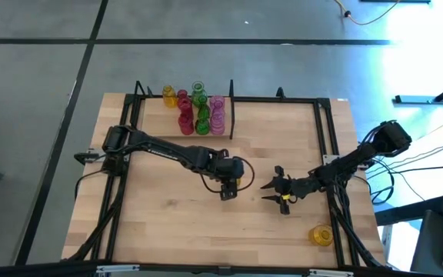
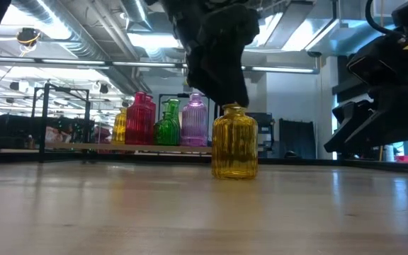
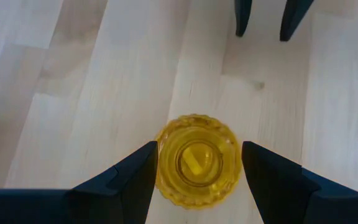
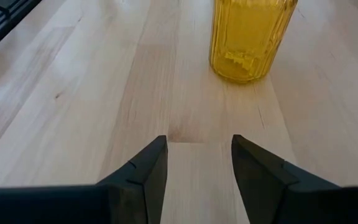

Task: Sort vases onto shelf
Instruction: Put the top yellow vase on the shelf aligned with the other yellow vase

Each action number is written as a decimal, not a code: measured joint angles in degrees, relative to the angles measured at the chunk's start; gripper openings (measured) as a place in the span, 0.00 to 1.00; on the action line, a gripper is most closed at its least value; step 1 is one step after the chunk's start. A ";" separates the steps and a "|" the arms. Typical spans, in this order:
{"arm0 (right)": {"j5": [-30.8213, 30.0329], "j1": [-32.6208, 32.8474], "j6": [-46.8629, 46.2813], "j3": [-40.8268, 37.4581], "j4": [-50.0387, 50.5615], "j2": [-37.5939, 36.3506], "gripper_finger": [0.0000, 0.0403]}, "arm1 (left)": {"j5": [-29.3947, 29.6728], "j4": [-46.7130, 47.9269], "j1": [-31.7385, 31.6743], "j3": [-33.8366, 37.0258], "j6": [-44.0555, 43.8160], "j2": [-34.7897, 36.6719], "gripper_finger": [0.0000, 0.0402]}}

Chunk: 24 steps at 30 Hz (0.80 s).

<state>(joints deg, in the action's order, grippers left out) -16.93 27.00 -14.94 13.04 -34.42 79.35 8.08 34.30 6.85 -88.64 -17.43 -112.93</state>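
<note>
Yellow vase [image 2: 234, 143] upright on table [image 2: 190, 212], end effector [image 2: 222, 88] above

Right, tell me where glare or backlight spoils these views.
High view: daylight washes out the floor at upper right. Low view: bright ceiling lights leave the left gripper a dark silhouette above the yellow vase. Left wrist view: even light, the vase glows between open jaws.

From above, the left gripper [image 1: 229, 187] covers the yellow vase [image 2: 234, 144] beneath it almost entirely. At table height that vase's neck shows in front of the dark gripper. The shelved vases [image 1: 197, 109] overlap, so their count stays unclear. In the right wrist view, the yellow vase's top is cut off by the frame's upper edge.
</note>
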 joint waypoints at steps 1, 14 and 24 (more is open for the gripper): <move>0.00 0.00 0.00 0.00 0.00 0.00 0.40 | -0.17 -0.15 0.00 0.00 0.00 -0.02 0.56; 0.00 0.04 0.17 0.02 0.01 0.00 0.40 | -3.46 -0.26 -1.28 0.09 0.00 -1.13 0.56; 0.00 0.02 0.20 0.02 0.00 0.00 0.40 | -3.17 -0.45 -1.33 0.07 0.17 -1.11 0.46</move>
<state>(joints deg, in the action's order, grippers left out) -16.93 27.03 -14.74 13.06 -34.41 79.35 4.90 33.85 5.52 -88.57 -17.26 -114.04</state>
